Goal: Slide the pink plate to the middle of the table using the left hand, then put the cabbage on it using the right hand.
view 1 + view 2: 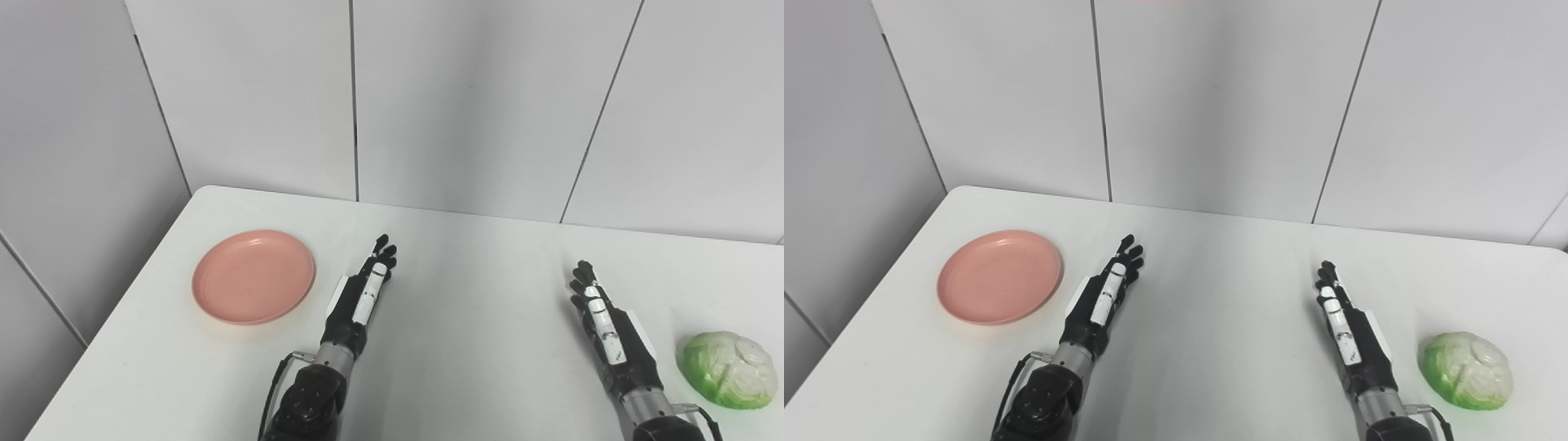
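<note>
Over on the left side of the white table (465,343) sits the pink plate (253,276), flat and with nothing on it, well short of the middle. Just beside its right rim, not touching it, the left hand (361,297) is stretched forward above the tabletop, turned edge-on, fingers (381,249) straight and held close together, holding nothing. Whether it rests on the surface or floats over it I can't tell. Across a wide bare stretch, the right hand (603,327) is posed much the same, edge-on, fingers straight, close together and gripping nothing. Near it, at the far right and close to the front edge, the green and white cabbage (729,369) lies on the table, apart from the hand
</note>
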